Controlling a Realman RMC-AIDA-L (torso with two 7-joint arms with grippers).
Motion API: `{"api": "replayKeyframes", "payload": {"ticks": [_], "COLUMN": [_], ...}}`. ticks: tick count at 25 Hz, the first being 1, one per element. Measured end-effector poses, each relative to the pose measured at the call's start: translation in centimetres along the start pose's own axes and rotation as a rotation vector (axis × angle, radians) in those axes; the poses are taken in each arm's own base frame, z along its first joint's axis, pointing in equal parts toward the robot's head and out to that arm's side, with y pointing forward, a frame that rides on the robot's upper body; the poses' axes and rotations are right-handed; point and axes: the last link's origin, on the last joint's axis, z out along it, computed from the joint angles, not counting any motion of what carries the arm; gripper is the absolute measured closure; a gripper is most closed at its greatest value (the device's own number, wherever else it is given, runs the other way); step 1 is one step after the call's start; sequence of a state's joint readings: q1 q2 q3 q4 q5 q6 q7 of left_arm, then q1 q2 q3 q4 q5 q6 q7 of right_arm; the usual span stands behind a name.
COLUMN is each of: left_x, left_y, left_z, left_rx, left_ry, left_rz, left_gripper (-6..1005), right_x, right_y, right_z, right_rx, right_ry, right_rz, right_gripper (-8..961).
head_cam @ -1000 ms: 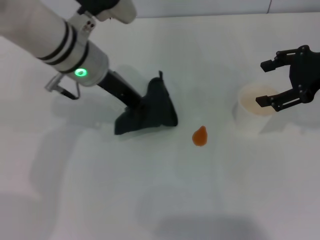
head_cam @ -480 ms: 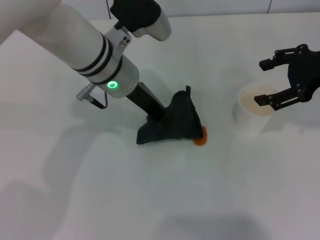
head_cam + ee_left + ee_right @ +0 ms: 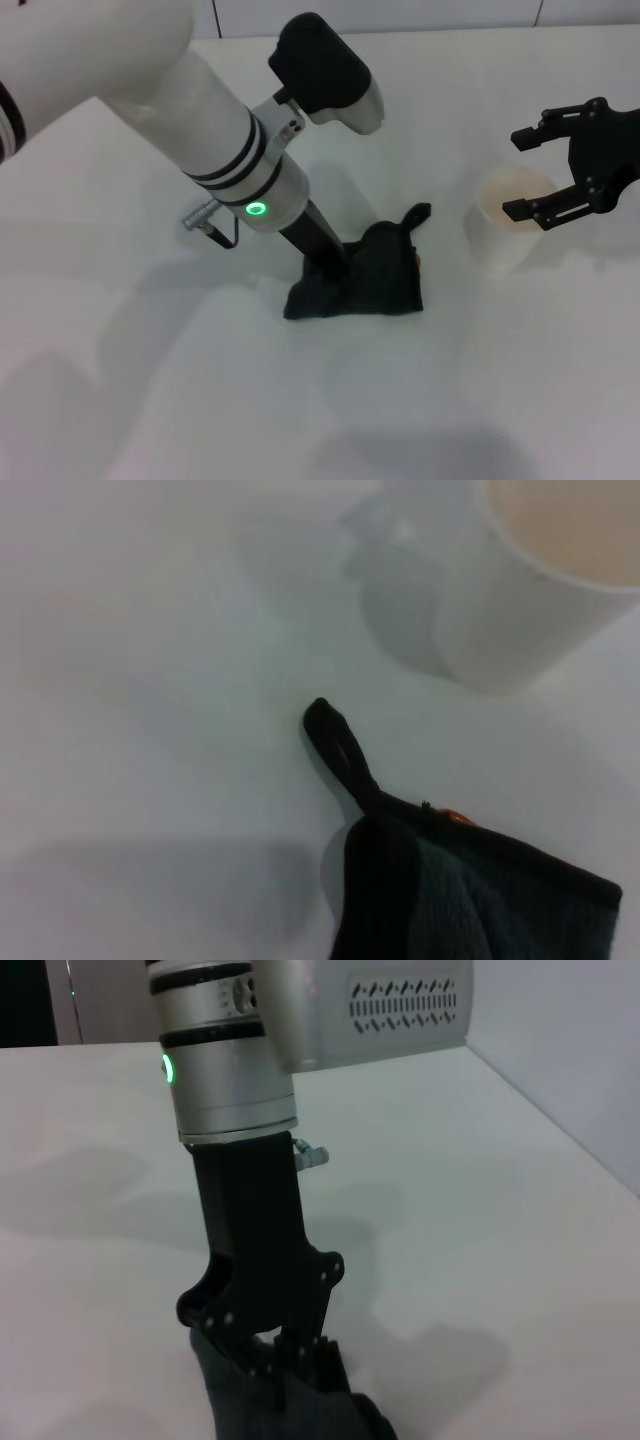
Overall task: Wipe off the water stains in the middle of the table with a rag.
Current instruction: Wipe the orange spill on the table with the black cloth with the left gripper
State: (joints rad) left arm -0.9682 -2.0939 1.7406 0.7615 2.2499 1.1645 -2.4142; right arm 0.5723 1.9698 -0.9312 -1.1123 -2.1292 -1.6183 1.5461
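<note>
While bare white desk (image 3: 150,400) stretches around it, the wrinkled dark green-black rag (image 3: 365,285), clamped by the left end effector (image 3: 330,272), covers the orange stain (image 3: 417,261); beside the white cup (image 3: 505,232), the right end effector (image 3: 560,170) hangs spread wide.

Rag (image 3: 370,280): soft wrinkled dark cloth. Table (image 3: 150,400): smooth white. Cup (image 3: 505,232): opaque white.

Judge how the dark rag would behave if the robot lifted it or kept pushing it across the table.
The rag looks soft and wrinkled, so it would probably droop when lifted. Its loose corner tail suggests it is floppy and light. Bunched under the left pincer on the smooth table, it likely slides easily but may fold over.
</note>
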Motion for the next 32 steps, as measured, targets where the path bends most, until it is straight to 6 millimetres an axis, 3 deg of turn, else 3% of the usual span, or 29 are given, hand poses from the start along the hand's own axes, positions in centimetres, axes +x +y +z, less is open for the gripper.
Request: {"api": "replayKeyframes", "payload": {"ticks": [11,26,32], "left_x": [0.5,-1.7,-1.3], "left_y": [1.0,-2.6,-2.0], "left_z": [-1.1,-2.4,-2.2], "left_rx": [-0.003,0.093,0.064], "left_ry": [0.044,0.070,0.073], "left_rz": [0.059,-0.018,0.003], "left_gripper": [923,924,924], "right_x": [0.7,1.4,1.1], "right_y": [-0.1,0.3,0.3], "right_z": [-1.0,-2.5,-2.1], "right_rx": [0.001,-0.052,-0.057], "right_ry": [0.011,-0.009,-0.012], "right_rz": [0.018,0.046,0.037], "right_gripper": [78,78,78]}}
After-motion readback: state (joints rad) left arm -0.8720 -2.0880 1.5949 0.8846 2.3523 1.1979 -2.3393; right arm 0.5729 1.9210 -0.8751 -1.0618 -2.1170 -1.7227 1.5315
